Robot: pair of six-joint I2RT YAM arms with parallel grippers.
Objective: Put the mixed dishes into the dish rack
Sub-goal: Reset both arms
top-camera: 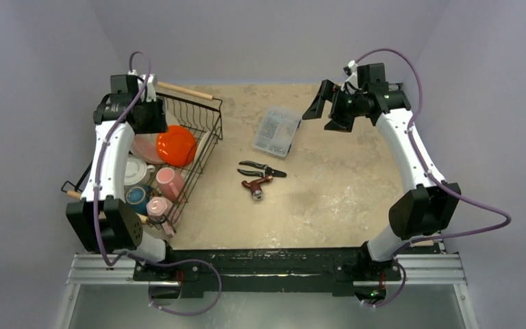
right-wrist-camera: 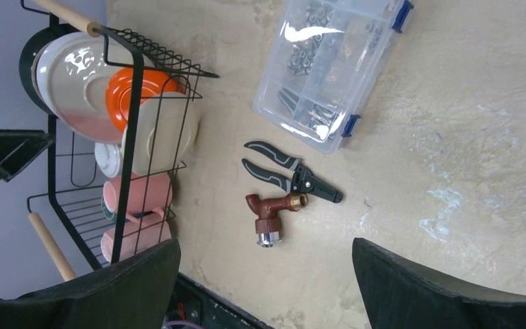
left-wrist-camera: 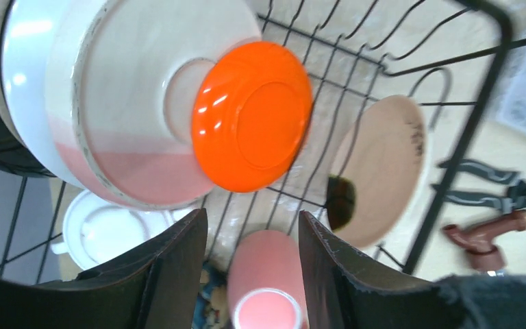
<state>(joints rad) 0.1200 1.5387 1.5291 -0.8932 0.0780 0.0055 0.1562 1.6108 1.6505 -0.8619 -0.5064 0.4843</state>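
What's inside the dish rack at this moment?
In the dish rack: an orange plate, a large cream-and-pink dish, a cream saucer, two pink mugs, a white cup. The left arm hides its left side.

Top camera overhead, whole table (top-camera: 356, 188); left wrist close above dish rack (left-wrist-camera: 455, 147) — right wrist higher, sharing rack.

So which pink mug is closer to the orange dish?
The far pink mug, beside the orange dish; the other mug lies nearer the left arm's base.
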